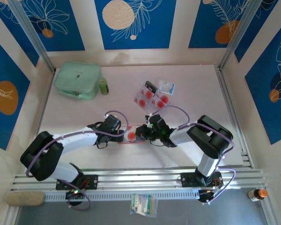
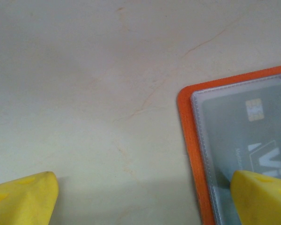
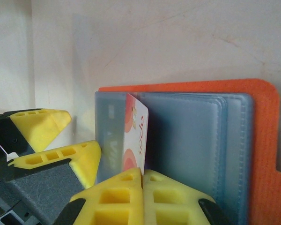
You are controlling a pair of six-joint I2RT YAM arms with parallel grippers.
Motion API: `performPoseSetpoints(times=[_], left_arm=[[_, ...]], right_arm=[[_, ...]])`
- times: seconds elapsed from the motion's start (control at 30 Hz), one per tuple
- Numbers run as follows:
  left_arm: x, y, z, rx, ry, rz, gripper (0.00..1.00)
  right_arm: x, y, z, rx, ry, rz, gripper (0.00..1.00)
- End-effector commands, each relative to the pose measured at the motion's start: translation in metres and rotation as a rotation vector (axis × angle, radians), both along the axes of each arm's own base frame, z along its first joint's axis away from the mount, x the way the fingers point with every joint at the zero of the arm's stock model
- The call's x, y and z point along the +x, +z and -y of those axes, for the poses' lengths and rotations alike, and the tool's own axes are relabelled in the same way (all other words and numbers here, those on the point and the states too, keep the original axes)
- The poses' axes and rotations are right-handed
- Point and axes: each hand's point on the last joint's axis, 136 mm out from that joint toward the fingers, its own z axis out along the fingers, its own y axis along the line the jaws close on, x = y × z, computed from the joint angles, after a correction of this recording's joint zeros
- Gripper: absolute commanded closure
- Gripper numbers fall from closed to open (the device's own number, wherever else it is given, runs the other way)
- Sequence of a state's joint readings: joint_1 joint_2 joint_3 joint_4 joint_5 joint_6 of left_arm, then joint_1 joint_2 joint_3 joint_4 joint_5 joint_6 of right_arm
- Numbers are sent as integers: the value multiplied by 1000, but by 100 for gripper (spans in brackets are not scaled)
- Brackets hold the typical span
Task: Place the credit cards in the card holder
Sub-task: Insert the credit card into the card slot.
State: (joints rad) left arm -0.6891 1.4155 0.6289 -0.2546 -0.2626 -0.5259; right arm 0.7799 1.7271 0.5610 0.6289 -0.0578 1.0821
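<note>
Orange card holder (image 3: 262, 140), one, open; right gripper (image 3: 143, 176) pinches one credit card (image 3: 136, 136).

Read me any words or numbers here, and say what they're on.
"Vi": start of a cut-off white word on the grey card in the orange wallet.
Red sideways lettering on the white card in the right pincer: too blurred.
Loose cards: print too small.
</note>
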Motion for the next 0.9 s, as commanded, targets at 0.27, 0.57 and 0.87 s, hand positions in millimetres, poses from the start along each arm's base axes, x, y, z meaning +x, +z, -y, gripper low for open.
performPoseSetpoints(times=[0.27,0.57,0.87], left_arm=[[-2,-2,-6,6,24,-8,6],[-3,-3,-6,7,23,-9,6],[-3,-3,-6,3,25,-8,6]], right_arm=[[-14,-19,6,-75,4,-98,100],[-15,-25,4,-116,12,-149,100],[-15,-34,-2,-131,30,-194,100]])
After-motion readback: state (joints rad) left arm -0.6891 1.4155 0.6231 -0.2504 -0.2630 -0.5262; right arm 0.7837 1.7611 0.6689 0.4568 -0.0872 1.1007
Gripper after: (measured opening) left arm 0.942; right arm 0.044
